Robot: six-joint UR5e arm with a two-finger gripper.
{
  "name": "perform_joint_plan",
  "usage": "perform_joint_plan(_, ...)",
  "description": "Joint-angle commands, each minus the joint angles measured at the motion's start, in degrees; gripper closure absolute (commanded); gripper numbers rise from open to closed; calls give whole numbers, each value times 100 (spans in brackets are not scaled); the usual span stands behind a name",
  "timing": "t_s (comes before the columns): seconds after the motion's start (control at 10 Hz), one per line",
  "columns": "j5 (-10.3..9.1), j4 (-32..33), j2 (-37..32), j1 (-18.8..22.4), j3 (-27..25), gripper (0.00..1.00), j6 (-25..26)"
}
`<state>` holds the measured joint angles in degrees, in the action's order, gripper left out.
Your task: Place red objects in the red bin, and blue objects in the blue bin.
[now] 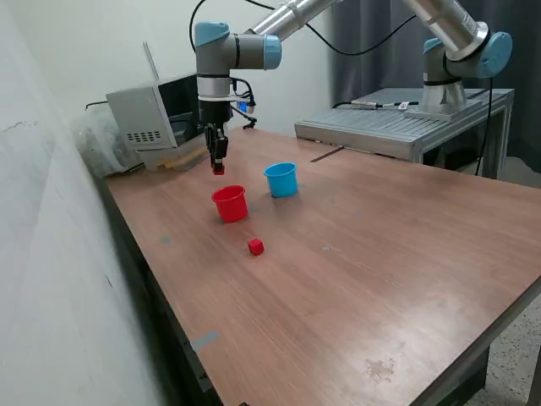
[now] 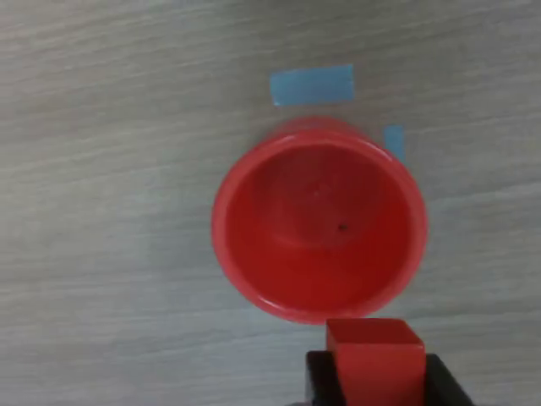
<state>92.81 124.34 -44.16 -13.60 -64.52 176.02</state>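
Observation:
My gripper (image 1: 218, 167) is shut on a small red cube (image 2: 374, 359) and holds it in the air above the table, a little behind the red cup (image 1: 230, 204). In the wrist view the red cup (image 2: 319, 222) is seen from above, open and empty, with the held cube just off its rim. A second red cube (image 1: 256, 246) lies on the table in front of the red cup. The light blue cup (image 1: 281, 179) stands upright to the exterior view's right of the red cup. No dark blue cubes are in view.
A grey box-shaped device (image 1: 156, 114) sits at the table's back corner. A metal table (image 1: 397, 127) with a second arm's base (image 1: 452, 80) stands behind. Blue tape pieces (image 2: 311, 85) are stuck on the tabletop near the red cup.

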Motion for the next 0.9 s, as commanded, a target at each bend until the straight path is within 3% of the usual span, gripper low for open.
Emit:
perform_joint_plan(0.0,0,11,-4,-38,-78,100,-6)
perform_joint_plan(0.2,-9,20,-22,-38,-236,100,-6)
perform_joint_plan(0.3,-9,20,-22,-38,-263,0,-6)
perform_joint_plan(0.8,-52,28,-249,-20,-525,0,-6)
